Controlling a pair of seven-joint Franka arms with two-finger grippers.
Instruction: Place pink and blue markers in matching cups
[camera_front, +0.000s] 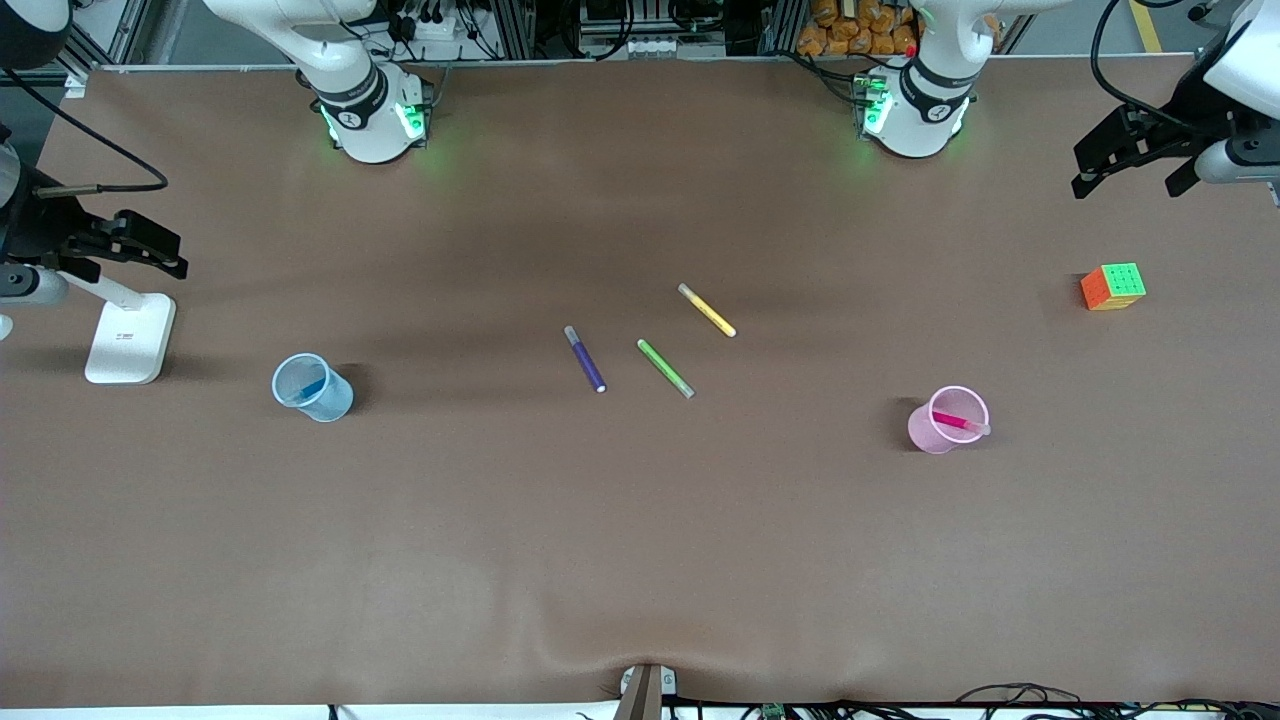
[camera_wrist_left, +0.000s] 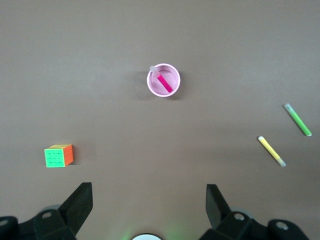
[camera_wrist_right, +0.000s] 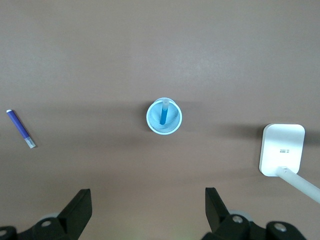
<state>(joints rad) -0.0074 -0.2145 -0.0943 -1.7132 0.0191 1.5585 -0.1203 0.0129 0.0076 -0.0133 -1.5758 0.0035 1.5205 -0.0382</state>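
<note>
Cups (camera_front: 313, 388) number two, markers (camera_front: 958, 422) five.

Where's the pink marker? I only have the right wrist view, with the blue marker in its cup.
Observer: The pink marker stands in the pink cup, toward the left arm's end of the table.
Operator: Any pens loose besides the purple one?
Observer: Yes, a green pen and a yellow pen lie mid-table.
Operator: And the left gripper?
Observer: The left gripper is open, holding nothing, above the table's edge near a colour cube.
</note>
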